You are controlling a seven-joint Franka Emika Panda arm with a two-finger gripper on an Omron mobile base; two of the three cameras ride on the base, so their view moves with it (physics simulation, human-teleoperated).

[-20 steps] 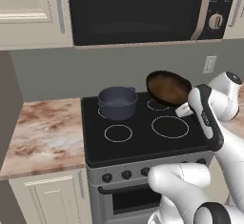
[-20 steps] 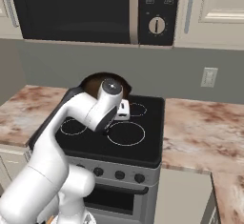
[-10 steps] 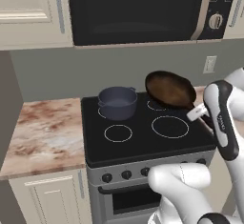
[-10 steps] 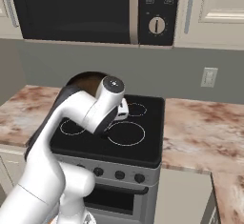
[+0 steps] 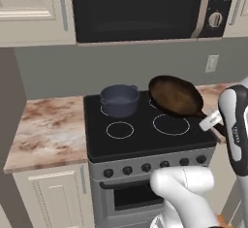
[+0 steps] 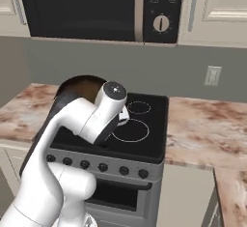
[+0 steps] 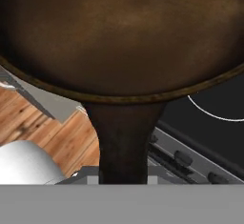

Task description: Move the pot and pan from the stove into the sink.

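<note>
The pan (image 5: pixel 175 96) is hanging tilted in the air over the right half of the stove (image 5: pixel 145 135), its brown inside facing the left base camera and its long handle running down toward four o'clock into the end effector (image 5: pixel 213 121), which is clamped on that handle. In the hand view the handle (image 7: pixel 125 139) is rising from the bottom centre toward twelve o'clock and widening into the bowl, so the grip is sitting close in on the handle, near the bowl. The pan is looking stiff and fairly heavy, and held by the handle it is likely pulling hard on the grip and may be wanting to swing or roll; the smooth dark handle could be slippery, so a slow, level carry seems wise. The pot (image 5: pixel 119 100) is sitting on the back left burner, at about ten o'clock from the pan and apart from it; it is also looking rigid and weighty, and one of its small loop handles or its rim seems the best place to take it. The fingertips themselves are hiding behind the handle, so the exact contact is hard to make out. In the right base view the arm (image 6: pixel 96 117) is covering most of the pan, leaving its dark upper rim (image 6: pixel 79 78) showing. The marbled counter (image 5: pixel 46 125) is flanking the stove on both sides.
</note>
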